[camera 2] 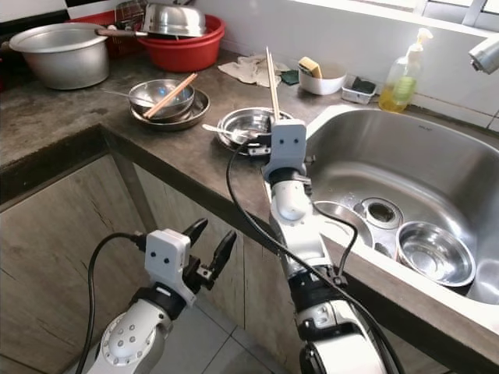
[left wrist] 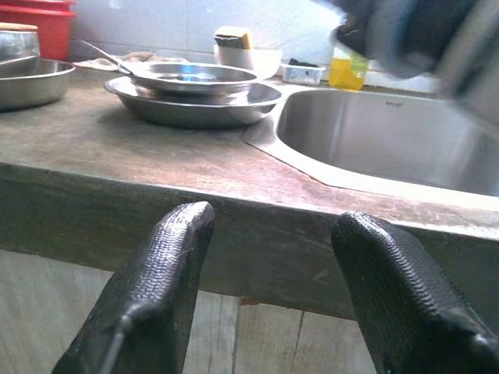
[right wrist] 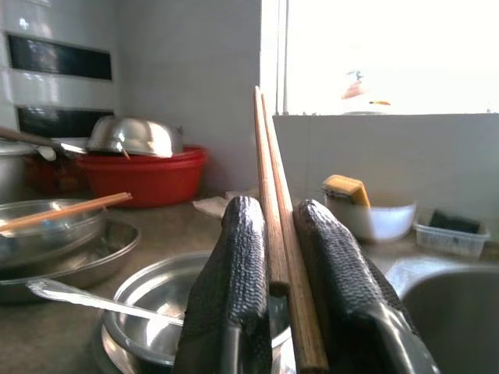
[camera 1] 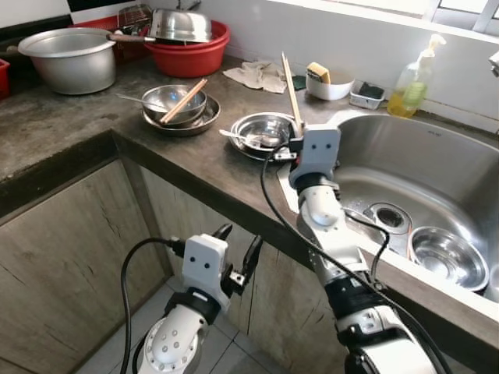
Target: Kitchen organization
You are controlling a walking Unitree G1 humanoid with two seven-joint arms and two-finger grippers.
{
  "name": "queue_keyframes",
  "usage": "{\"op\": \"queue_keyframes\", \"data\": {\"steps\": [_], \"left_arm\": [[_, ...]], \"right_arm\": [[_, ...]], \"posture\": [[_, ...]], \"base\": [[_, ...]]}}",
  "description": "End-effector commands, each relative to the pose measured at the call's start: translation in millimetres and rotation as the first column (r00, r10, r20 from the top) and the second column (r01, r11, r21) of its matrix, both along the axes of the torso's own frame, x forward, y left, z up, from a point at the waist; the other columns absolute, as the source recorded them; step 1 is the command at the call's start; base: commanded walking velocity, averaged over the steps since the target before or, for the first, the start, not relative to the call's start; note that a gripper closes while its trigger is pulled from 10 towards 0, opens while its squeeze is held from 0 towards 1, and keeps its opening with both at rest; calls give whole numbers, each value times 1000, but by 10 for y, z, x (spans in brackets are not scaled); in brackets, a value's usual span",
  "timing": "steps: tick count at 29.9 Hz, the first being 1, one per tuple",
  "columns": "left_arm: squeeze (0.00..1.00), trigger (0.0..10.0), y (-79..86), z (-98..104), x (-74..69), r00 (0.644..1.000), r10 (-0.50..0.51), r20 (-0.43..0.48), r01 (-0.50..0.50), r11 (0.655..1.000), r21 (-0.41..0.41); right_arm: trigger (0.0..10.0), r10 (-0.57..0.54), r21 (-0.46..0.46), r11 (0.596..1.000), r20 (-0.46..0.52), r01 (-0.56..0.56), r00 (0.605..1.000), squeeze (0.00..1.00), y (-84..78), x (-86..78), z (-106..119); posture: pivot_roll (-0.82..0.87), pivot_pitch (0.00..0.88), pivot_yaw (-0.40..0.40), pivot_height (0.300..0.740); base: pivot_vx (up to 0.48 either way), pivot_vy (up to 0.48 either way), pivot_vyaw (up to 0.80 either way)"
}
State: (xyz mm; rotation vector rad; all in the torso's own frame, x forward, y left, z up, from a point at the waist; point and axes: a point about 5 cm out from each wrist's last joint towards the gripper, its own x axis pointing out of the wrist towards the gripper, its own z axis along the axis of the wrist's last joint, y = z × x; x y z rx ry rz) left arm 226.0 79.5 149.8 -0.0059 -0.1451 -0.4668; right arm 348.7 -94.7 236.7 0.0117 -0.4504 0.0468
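My right gripper (right wrist: 282, 234) is shut on a pair of wooden chopsticks (camera 1: 291, 89), which stand nearly upright above a steel bowl (camera 1: 263, 128) at the sink's edge. A spoon (right wrist: 93, 300) lies in that bowl. Further left, a second pair of chopsticks (camera 1: 185, 100) rests across stacked steel bowls (camera 1: 175, 117) on the dark counter (camera 1: 62, 125). Below the counter edge, in front of the cabinet, my left gripper (camera 1: 240, 238) hangs open with nothing between its fingers.
The steel sink (camera 1: 437, 171) on the right holds a steel bowl (camera 1: 446, 257). A soap bottle (camera 1: 411, 82), a white bowl with a sponge (camera 1: 327, 82) and a rag (camera 1: 257, 75) line the back wall. A large pot (camera 1: 72, 58) and a red basin (camera 1: 191, 54) stand far left.
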Motion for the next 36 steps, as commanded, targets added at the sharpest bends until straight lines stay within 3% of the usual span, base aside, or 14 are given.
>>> {"op": "queue_keyframes", "data": {"steps": [1, 2, 3, 6, 7, 8, 9, 12, 18, 29, 36], "left_arm": [[0, 10000, -2, -17, 17, 1000, 3, -21, -3, 1000, -5], [0, 10000, 4, -21, 35, 1000, 10, -24, -10, 1000, -2], [0, 10000, 9, -23, 47, 1000, 14, -26, -14, 1000, -1], [0, 10000, 20, -23, 68, 999, 21, -25, -21, 1000, 3], [0, 10000, 26, -19, 86, 1000, 24, -19, -24, 1000, 8], [0, 10000, 26, -19, 86, 1000, 24, -19, -24, 1000, 8], [0, 10000, 27, -18, 108, 1000, 24, -16, -24, 1000, 19], [0, 10000, 19, -30, 129, 1000, 11, -8, -10, 998, 61], [0, 10000, 38, -38, 150, 1000, 10, 0, -10, 998, 66], [0, 10000, 30, -61, 172, 1000, 11, 6, -11, 997, 81], [0, 10000, 78, -70, 200, 998, 55, -14, -54, 997, 51]], "right_arm": [[0, 12, -5, 1000, 19, -12, 1000, 0, -35, -80, 51], [0, 20, -11, 1000, 21, -20, 1000, 0, -79, -171, 24], [627, 29, -11, 1000, 12, -29, 999, 0, -101, -220, 0], [667, 36, -22, 999, -15, -37, 999, 0, -152, -317, -60], [6275, 56, -28, 998, -41, -57, 998, 0, -184, -407, -122], [6275, 56, -28, 998, -41, -57, 998, 0, -184, -407, -122], [10000, 52, -39, 998, -62, -54, 997, 0, -228, -480, -180], [10000, 46, -32, 998, -97, -50, 994, 0, -301, -574, -240], [10000, 48, -27, 998, -133, -52, 990, 0, -383, -719, -243], [10000, 75, -68, 994, -187, -89, 979, 0, -355, -730, -237], [10000, 109, -93, 987, -223, -133, 969, 0, -298, -708, -258]], "posture": [[110, 59, -61, 740], [108, 50, -61, 740], [105, 47, -58, 740], [102, 46, -56, 740], [93, 40, -49, 740], [93, 40, -49, 740], [90, 37, -45, 740], [80, 30, -37, 740], [64, 17, -26, 740], [71, 4, -37, 740], [75, 2, -44, 740]], "base": [[0, 0, 0], [0, 0, 0], [0, 0, 0], [0, 0, 0], [0, 0, 0], [0, 0, 0], [0, 0, 0], [0, 0, 0], [0, 0, -734], [220, -323, -800], [151, -133, -568]]}}
